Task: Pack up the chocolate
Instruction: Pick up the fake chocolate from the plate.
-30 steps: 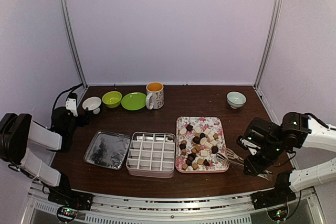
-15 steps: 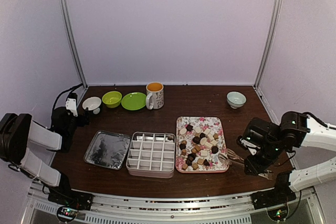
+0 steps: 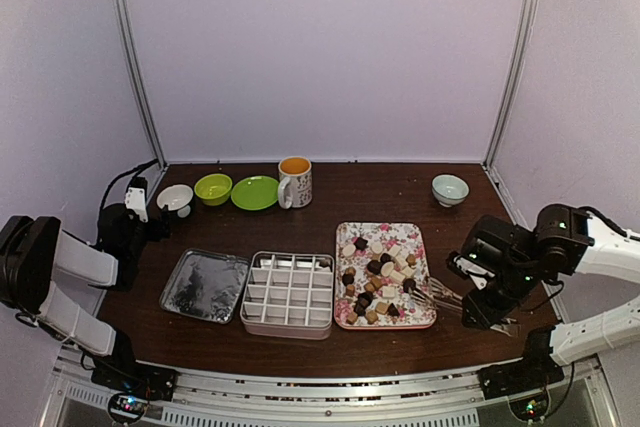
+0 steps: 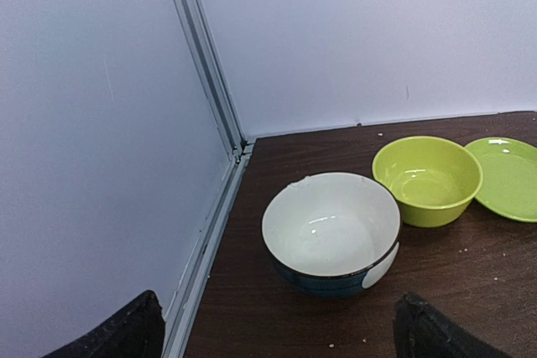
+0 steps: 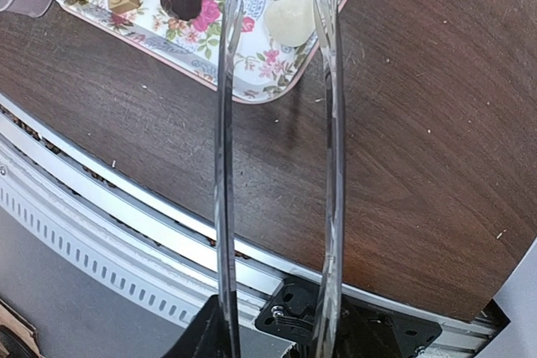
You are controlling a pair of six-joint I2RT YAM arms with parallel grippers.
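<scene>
On the dark wooden desk (image 3: 380, 182) a pink floral rectangular tray (image 3: 385, 228) is set; the left claw (image 4: 277, 341) is spread, empty; thin metal tongs (image 5: 223, 165) are pinched by the right claw (image 3: 478, 297); bite-sized chocolate (image 3: 380, 269) is scattered on the tray.

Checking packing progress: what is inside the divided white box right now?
Only bare white cells show in the divided box. The chocolate seen all lies on the floral tray. The dividers hide parts of some cell floors.
</scene>
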